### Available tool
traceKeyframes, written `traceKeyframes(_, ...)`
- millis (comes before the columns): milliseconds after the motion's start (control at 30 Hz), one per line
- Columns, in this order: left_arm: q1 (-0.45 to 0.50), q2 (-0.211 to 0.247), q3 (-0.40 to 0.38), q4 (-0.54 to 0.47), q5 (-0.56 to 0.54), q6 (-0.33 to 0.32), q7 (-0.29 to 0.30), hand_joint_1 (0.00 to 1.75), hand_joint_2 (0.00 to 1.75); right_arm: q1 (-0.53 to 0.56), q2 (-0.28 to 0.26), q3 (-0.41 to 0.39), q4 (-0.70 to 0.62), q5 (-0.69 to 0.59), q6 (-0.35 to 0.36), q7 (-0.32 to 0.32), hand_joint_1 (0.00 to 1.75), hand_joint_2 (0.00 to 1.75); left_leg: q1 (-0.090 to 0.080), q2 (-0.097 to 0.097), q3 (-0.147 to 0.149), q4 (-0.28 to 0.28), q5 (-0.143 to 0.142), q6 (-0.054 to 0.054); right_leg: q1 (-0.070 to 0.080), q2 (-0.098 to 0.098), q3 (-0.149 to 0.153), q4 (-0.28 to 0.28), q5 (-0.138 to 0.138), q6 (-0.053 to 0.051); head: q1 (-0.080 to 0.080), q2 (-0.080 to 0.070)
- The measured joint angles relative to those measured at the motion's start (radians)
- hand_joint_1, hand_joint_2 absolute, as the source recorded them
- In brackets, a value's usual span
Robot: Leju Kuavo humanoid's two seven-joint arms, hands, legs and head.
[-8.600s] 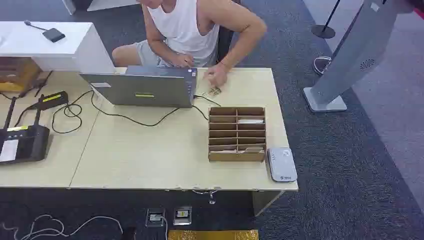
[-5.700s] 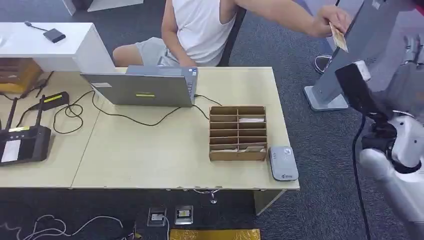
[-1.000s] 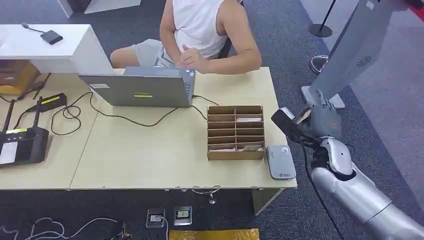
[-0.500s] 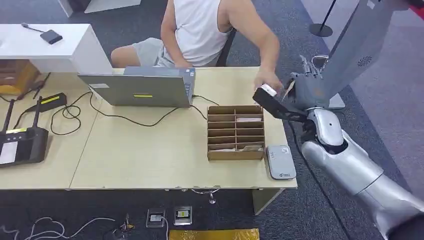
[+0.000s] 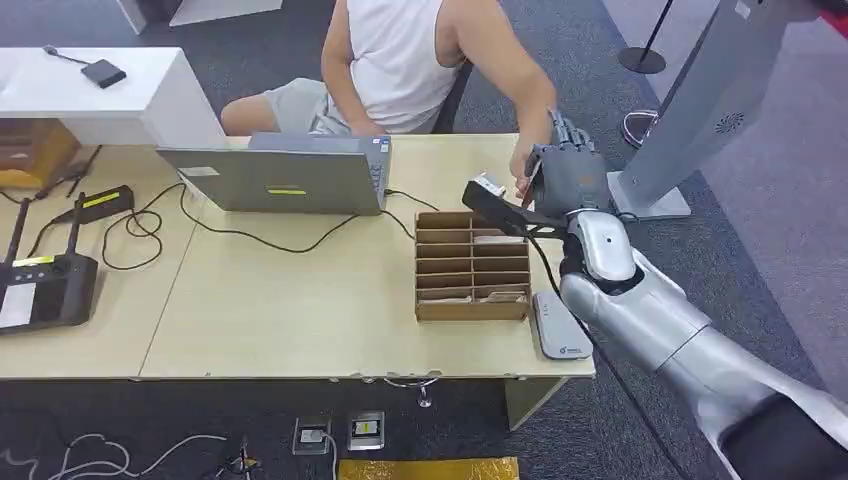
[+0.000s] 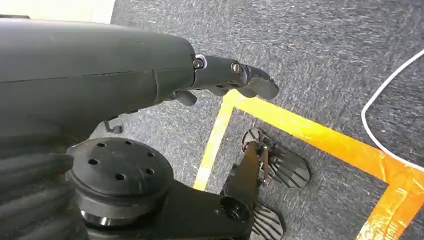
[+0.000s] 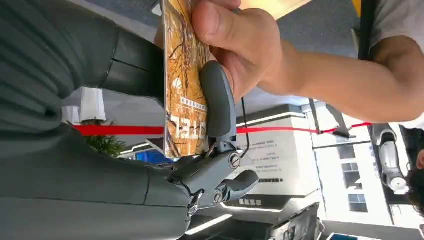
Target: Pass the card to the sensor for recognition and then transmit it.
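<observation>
Grey carpet surrounds the bench [image 5: 300, 300]. Right hand [image 5: 565, 175] has swung from below the bench top to the far right edge, pinching the card [image 7: 182, 80], which a person's hand [image 7: 240, 45] now grasps too. Left hand [image 6: 150, 75] hangs empty, fingers apart.

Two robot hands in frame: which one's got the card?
The right robot hand, raised over the desk's far right corner. Its thumb presses the orange card while a person's hand also grips it. The left robot hand hangs over the carpet, holding nothing.
</observation>
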Motion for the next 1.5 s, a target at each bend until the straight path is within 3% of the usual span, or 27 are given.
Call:
traceKeyframes(33, 0.003, 0.0, 0.003, 0.001, 0.0, 0.0, 0.0, 0.0, 1.75, -0.001, 0.005, 0.004, 0.01, -0.002, -0.003, 0.0, 0.0, 1.75, 0.0, 0.0, 0.0, 0.0, 0.0, 0.0, 0.0, 0.0, 0.0, 0.0, 0.0, 0.0, 0.0, 0.0)
traceKeyframes(367, 0.02, 0.002, 0.013, 0.013, 0.0, 0.011, 0.0, 0.0, 1.75, 0.009, 0.025, 0.021, 0.069, -0.056, -0.051, -0.004, 0.0, 1.75, 0.0, 0.0, 0.0, 0.0, 0.0, 0.0, 0.0, 0.0, 0.0, -0.001, 0.0, 0.0, 0.0, 0.0)
traceKeyframes(600, 0.029, 0.002, 0.014, 0.016, 0.0, 0.018, -0.001, 0.0, 1.75, 0.057, 0.024, 0.005, 0.048, -0.138, -0.143, -0.021, 0.0, 1.75, 0.0, 0.001, 0.001, 0.0, 0.0, 0.0, 0.0, 0.001, -0.001, -0.001, 0.0, 0.0, 0.0, 0.0)
traceKeyframes(900, 0.032, 0.002, 0.014, 0.017, 0.0, 0.021, -0.003, 0.0, 1.75, 0.07, 0.019, 0.002, 0.025, -0.147, -0.152, -0.02, 0.0, 1.75, 0.0, 0.002, 0.001, 0.0, 0.0, 0.0, 0.0, 0.001, -0.001, -0.001, 0.0, 0.0, 0.0, 0.0)
traceKeyframes(967, 0.037, 0.002, 0.014, 0.017, 0.0, 0.026, -0.014, 0.0, 1.75, 0.1, 0.007, -0.02, -0.034, -0.178, -0.183, -0.029, 0.0, 1.75, 0.0, 0.002, 0.001, 0.0, 0.0, 0.0, 0.0, 0.001, -0.001, -0.001, 0.0, 0.0, 0.0, 0.0)
traceKeyframes(1000, 0.042, 0.002, 0.014, 0.017, 0.0, 0.031, -0.026, 0.0, 1.75, 0.142, -0.013, -0.043, -0.138, -0.224, -0.19, -0.063, 0.0, 1.75, 0.0, 0.002, 0.001, 0.0, 0.0, 0.0, 0.0, 0.001, -0.001, -0.001, 0.0, 0.0, 0.0, 0.0)
traceKeyframes(1033, 0.047, 0.002, 0.014, 0.018, 0.0, 0.031, -0.035, 0.0, 1.75, 0.205, -0.039, -0.07, -0.287, -0.319, -0.155, -0.144, 0.0, 1.75, 0.0, 0.002, 0.001, 0.0, 0.0, 0.0, 0.0, 0.001, -0.001, -0.001, 0.0, 0.0, 0.0, 0.0)
traceKeyframes(1200, 0.051, 0.003, 0.014, 0.02, 0.0, 0.027, -0.047, 0.0, 1.75, 0.309, -0.075, -0.098, -0.497, -0.37, -0.078, -0.246, 0.0, 1.75, 0.0, 0.002, 0.001, 0.0, 0.0, 0.0, 0.0, 0.001, -0.001, -0.001, 0.0, 0.0, 0.0, 0.0)
traceKeyframes(1367, 0.055, 0.008, 0.014, 0.021, 0.0, 0.031, -0.05, 0.0, 1.75, 0.381, -0.094, -0.106, -0.615, -0.305, -0.013, -0.261, 0.0, 1.75, 0.0, 0.003, 0.001, 0.0, 0.0, 0.0, 0.0, 0.001, -0.001, -0.001, 0.0, 0.0, 0.0, 0.0)
traceKeyframes(1500, 0.054, 0.008, 0.014, 0.021, 0.0, 0.022, -0.05, 0.0, 1.75, 0.415, -0.106, -0.113, -0.655, -0.214, 0.029, -0.21, 0.0, 1.75, 0.0, 0.003, 0.001, 0.0, 0.0, 0.0, 0.0, 0.002, -0.001, -0.001, 0.0, 0.0, 0.0, 0.0)
